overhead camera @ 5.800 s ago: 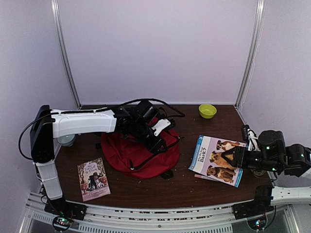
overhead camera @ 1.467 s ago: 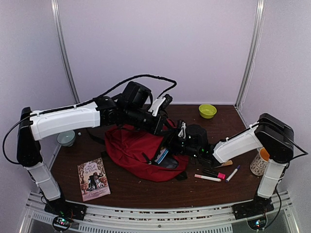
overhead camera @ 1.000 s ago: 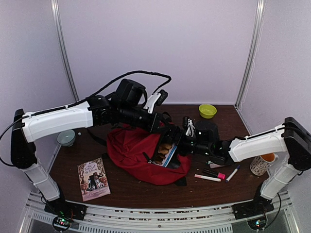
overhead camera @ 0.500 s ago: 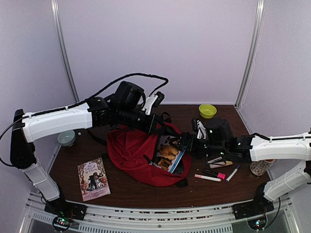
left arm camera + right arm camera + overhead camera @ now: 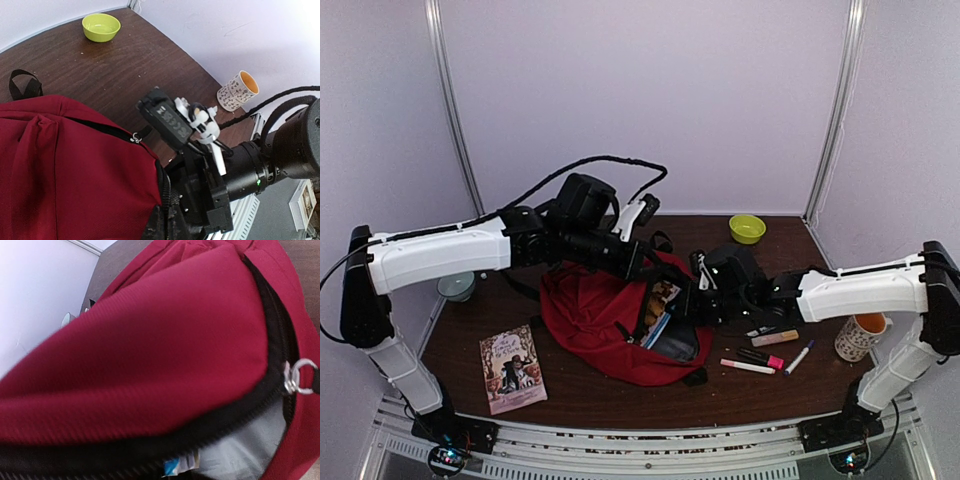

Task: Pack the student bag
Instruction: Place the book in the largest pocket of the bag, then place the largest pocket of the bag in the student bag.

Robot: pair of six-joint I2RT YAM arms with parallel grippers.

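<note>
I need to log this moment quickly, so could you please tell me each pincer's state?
Left pincer: closed on the student bag.
Right pincer: closed at the bag's opening; any hold cannot be told.

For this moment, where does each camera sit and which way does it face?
Top external: high behind the bases, looking down on the table; both arms reach the student bag.
Left wrist: above the bag, facing the green bowl and mug; the right arm crosses the view.
Right wrist: close at the bag's zip opening, looking in; no own fingers show.
Shared: top and left wrist both show bowl, mug, bag.
</note>
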